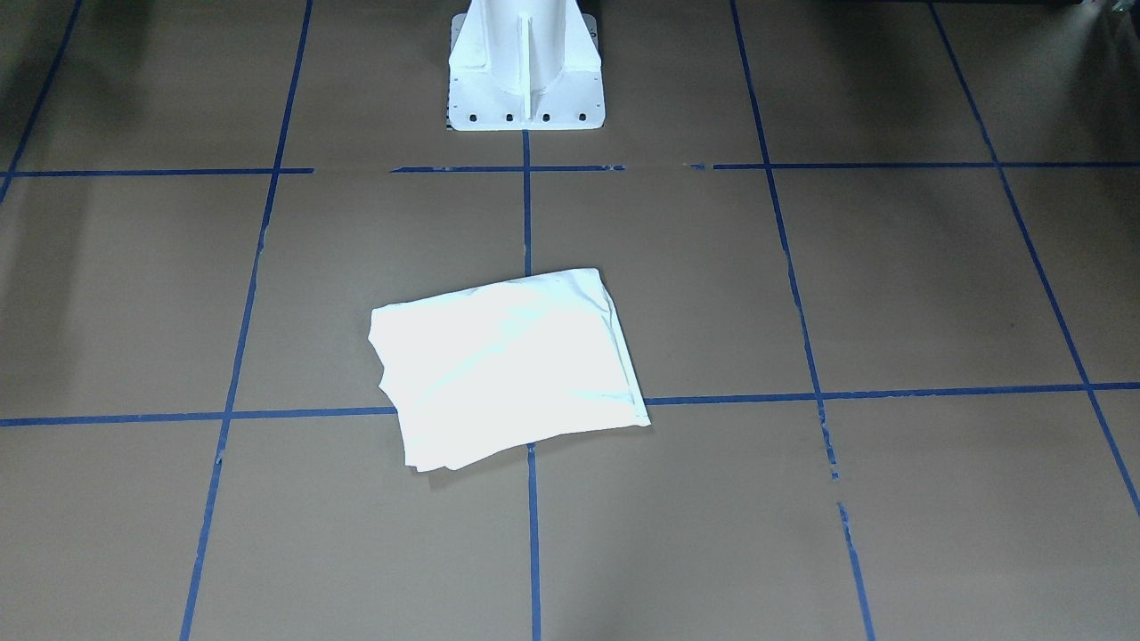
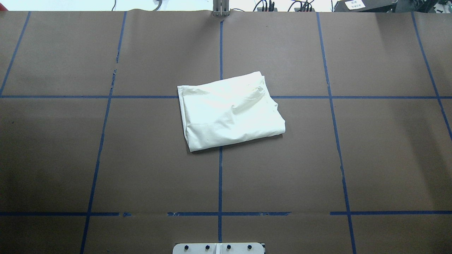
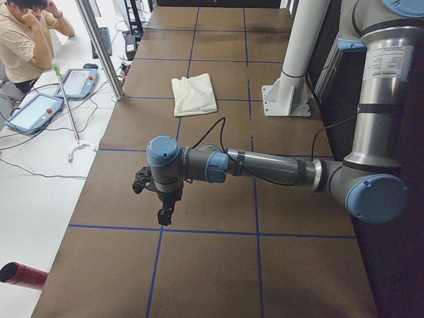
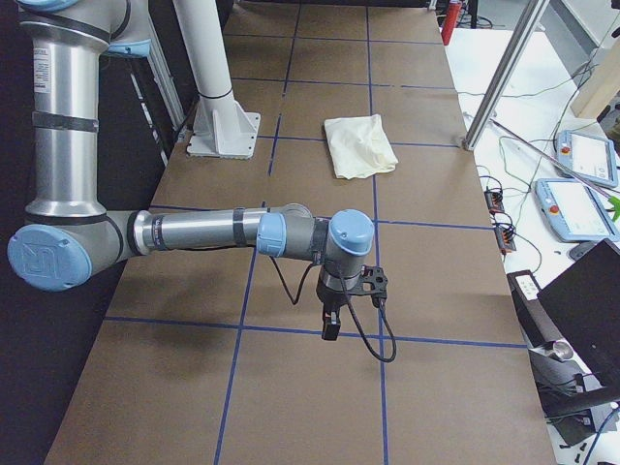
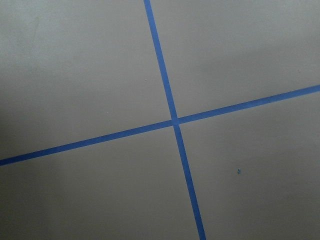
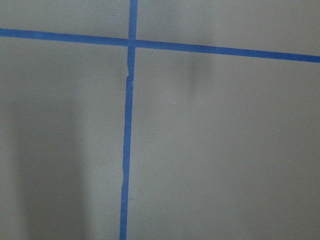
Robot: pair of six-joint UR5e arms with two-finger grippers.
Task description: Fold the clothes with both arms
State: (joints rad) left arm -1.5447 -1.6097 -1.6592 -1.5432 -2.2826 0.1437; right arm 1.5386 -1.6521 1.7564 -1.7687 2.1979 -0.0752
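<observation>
Fold looks done from my seat: the shirt is a compact packet and both arms are parked out wide.

The T-shirt lies folded into a rough rectangle, plain cream side up, near the middle of the table, across a blue tape crossing in front of the white pedestal. My left gripper and right gripper hang over bare table, well apart from the shirt. I cannot tell how far either is open. I judge only edge-tidying, at most, is left.
</observation>
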